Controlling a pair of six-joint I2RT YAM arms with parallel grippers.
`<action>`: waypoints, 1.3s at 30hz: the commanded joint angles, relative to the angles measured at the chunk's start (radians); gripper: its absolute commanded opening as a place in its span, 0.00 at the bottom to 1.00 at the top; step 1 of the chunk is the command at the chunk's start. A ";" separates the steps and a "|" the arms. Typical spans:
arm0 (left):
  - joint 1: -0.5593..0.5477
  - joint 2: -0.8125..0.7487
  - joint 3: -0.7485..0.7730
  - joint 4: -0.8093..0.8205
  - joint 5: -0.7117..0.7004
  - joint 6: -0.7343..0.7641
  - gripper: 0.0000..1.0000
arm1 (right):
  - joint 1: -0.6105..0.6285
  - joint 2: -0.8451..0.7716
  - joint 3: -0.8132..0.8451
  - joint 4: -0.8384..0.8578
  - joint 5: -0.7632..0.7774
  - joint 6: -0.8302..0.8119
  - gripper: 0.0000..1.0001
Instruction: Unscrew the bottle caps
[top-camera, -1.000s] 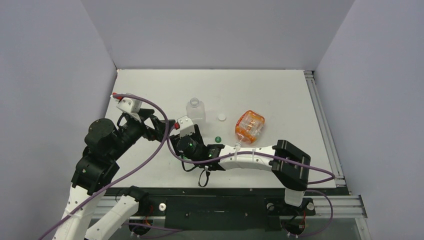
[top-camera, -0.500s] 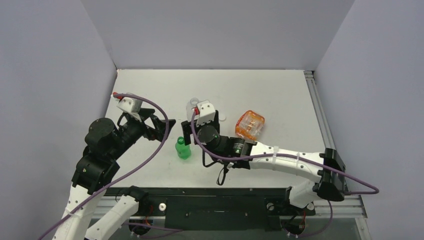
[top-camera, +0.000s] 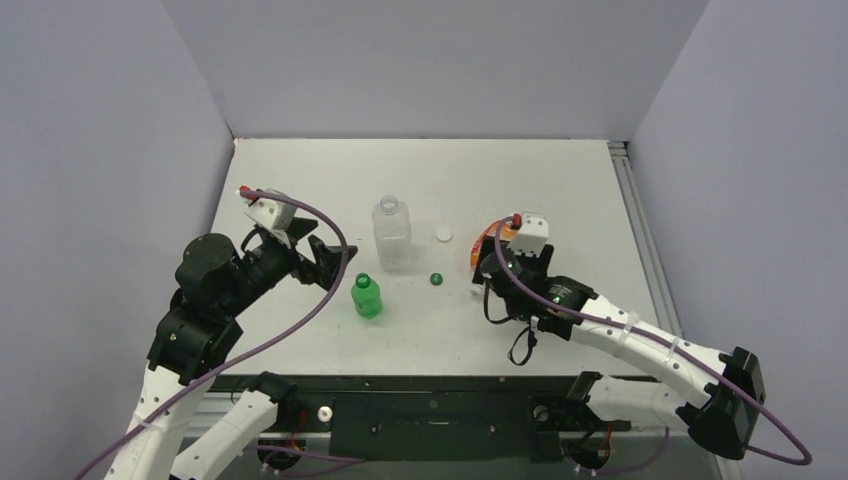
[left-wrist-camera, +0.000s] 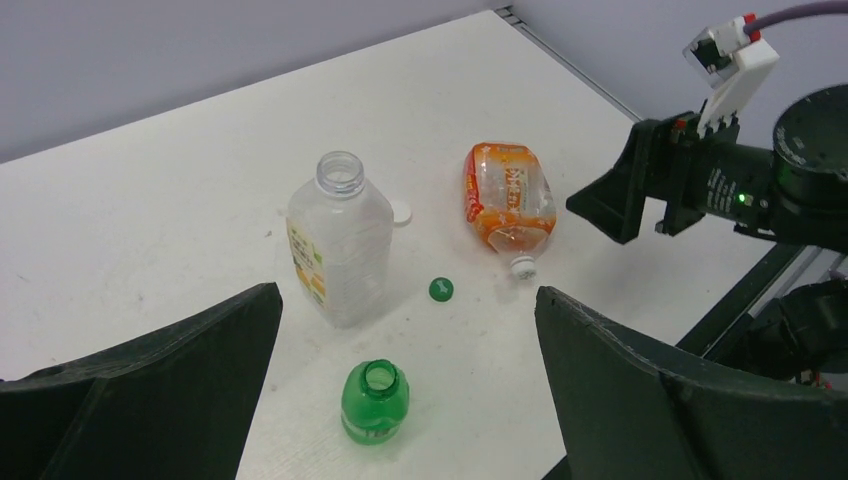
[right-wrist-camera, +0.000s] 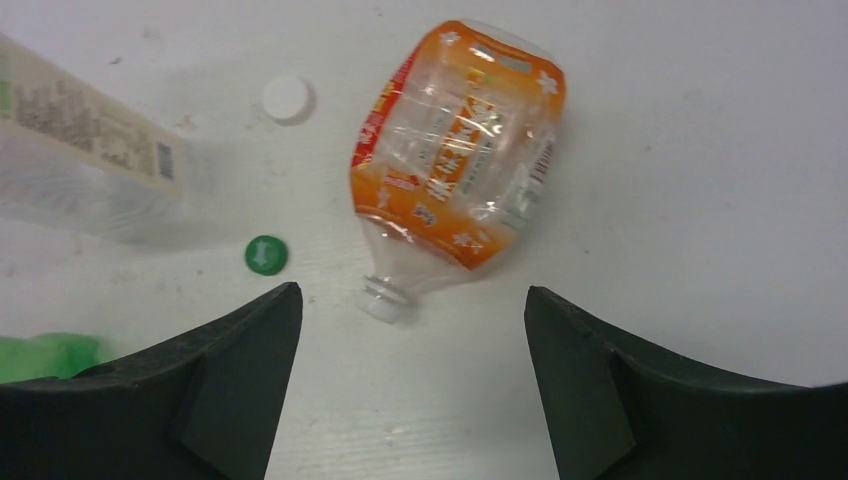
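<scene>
Orange bottle (right-wrist-camera: 465, 150) lying capped, green bottle (left-wrist-camera: 374, 402) and clear bottle (left-wrist-camera: 340, 250) upright uncapped, left fingers (left-wrist-camera: 150, 390) and right fingers (right-wrist-camera: 640, 380) spread

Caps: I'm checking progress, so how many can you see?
3. A white cap lies loose beside the clear bottle, a green cap lies loose on the table, and a last white cap is on the fallen orange bottle.

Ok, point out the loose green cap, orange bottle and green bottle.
green cap (right-wrist-camera: 266, 254): right wrist view, its centre.
orange bottle (right-wrist-camera: 465, 150): right wrist view, mid label.
green bottle (left-wrist-camera: 372, 420): left wrist view, body below open neck.
</scene>
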 joint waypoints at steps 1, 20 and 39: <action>-0.002 0.001 -0.010 0.022 0.084 0.043 0.97 | -0.160 -0.058 -0.053 -0.076 -0.069 0.077 0.77; -0.002 -0.010 -0.035 0.027 0.144 0.073 0.96 | 0.007 0.377 0.115 -0.142 0.046 0.158 0.72; -0.001 -0.032 -0.028 0.033 0.143 0.078 0.97 | -0.050 0.569 0.093 0.054 -0.039 0.304 0.52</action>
